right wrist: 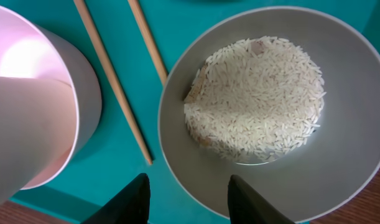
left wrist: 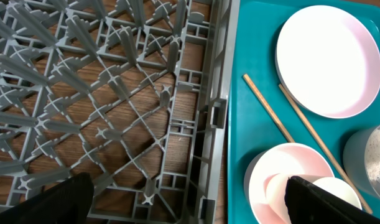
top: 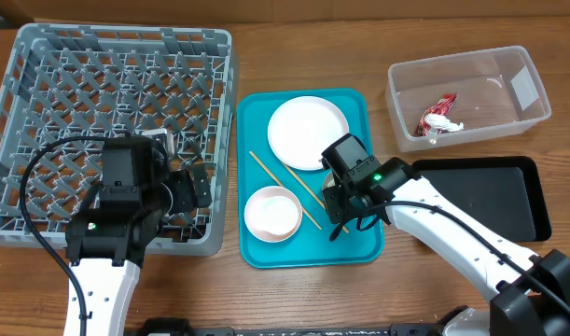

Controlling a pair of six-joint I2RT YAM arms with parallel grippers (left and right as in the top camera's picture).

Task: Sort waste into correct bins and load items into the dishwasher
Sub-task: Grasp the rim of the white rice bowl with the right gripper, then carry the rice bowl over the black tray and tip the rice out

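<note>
Right gripper (right wrist: 193, 199) is seen low over the grey bowl (right wrist: 351, 93) with its two black fingers spread. One finger is placed outside the bowl's near wall, over the teal tray (top: 257, 112), and the other over the inside. Whether the pads touch the rim cannot be judged from this angle. Left gripper (left wrist: 190, 205) is held fully spread above the right wall of the dish rack (top: 117, 56), where this wall runs just beside the tray's left edge.

The grey bowl is smooth and round, with a heap of white rice grains (right wrist: 258, 99) in its middle. It stands at the right edge of the teal tray. Two thin wooden chopsticks (right wrist: 112, 87) are laid slanted on the teal surface between it and the pale pink bowl (top: 272, 213), near to both. The white round plate (top: 308, 133) is found at the far part of the tray.

A narrow strip of bare wooden table (top: 312, 47) is seen between the teal tray and the clear plastic tub (top: 527, 84), in which the crumpled red-and-white wrapper (top: 440, 117) lies. The shallow black tray (top: 490, 201) is set just in front of the tub. The rack is made of a grey plastic lattice with upright pegs.
</note>
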